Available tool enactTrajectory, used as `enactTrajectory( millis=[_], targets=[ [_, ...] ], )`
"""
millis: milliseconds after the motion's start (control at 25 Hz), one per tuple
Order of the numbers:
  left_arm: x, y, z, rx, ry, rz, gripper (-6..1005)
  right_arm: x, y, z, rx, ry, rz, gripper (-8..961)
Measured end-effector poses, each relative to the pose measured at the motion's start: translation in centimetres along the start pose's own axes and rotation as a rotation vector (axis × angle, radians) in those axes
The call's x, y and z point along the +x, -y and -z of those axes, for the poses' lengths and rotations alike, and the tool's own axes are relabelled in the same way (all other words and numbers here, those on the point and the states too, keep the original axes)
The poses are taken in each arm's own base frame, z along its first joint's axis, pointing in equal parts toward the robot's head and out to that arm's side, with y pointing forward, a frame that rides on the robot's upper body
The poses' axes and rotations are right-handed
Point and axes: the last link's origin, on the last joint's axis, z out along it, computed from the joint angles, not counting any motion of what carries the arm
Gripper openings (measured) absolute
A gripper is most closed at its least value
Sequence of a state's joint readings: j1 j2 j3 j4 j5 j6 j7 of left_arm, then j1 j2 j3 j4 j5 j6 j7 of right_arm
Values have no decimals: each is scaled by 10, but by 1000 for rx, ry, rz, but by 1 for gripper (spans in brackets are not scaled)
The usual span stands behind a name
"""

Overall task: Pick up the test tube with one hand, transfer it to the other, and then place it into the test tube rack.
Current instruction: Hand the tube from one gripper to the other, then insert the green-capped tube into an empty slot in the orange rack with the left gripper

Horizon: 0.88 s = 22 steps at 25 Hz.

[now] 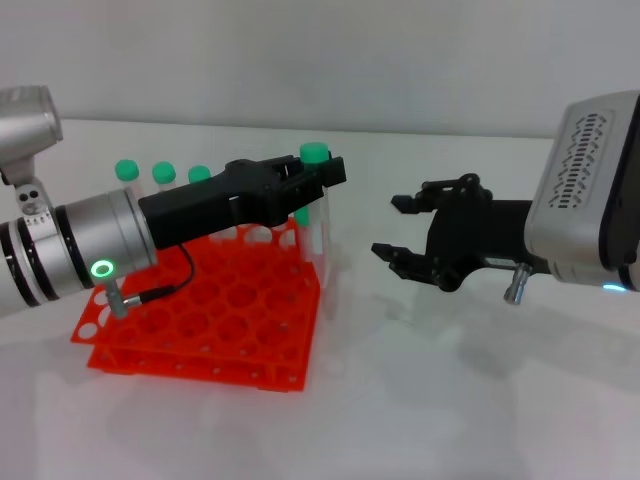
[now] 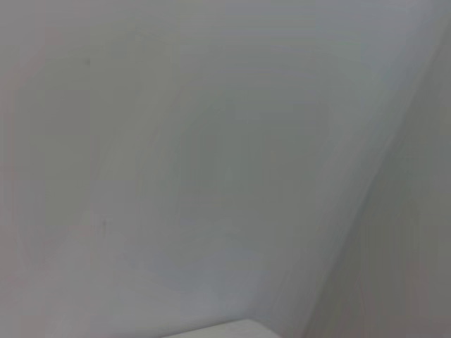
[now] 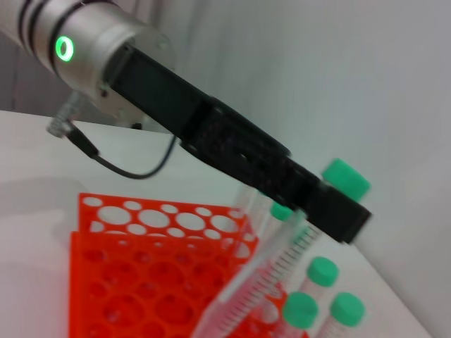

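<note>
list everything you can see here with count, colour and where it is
test tube: one, clear with green cap, gripped just below the cap by the left gripper, hanging at the rack's far right corner
other tubes: at least three green caps in the head view behind the left arm, standing along the rack's far side; three more caps in the right wrist view
test tube rack: one, orange-red, two tiers, on the table at left
table: white
left gripper: black, above the rack's far right corner, shut on the test tube
right gripper: black, open, empty, right of the rack
</note>
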State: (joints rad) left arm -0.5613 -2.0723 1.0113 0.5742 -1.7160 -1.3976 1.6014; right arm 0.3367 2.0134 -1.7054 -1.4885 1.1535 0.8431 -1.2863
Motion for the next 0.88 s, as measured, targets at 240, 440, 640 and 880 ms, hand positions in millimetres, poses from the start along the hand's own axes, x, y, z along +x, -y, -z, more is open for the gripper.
enactTrajectory(
  millis=[240,440,640,880],
  targets=[
    [10,-2,-1,-16,18,-2,215,12,8,2,53,-14,-33,629],
    [30,-6,-2,-15,88,-24,215,25,12,5,90,-34,-66,788],
    [55,-7,4,79,250,-81,215,33,12,9,101,-47,-85,829],
    [72,-10,12,179,341,-236,215,39,9,12,102,-56,-103,870]
  ],
)
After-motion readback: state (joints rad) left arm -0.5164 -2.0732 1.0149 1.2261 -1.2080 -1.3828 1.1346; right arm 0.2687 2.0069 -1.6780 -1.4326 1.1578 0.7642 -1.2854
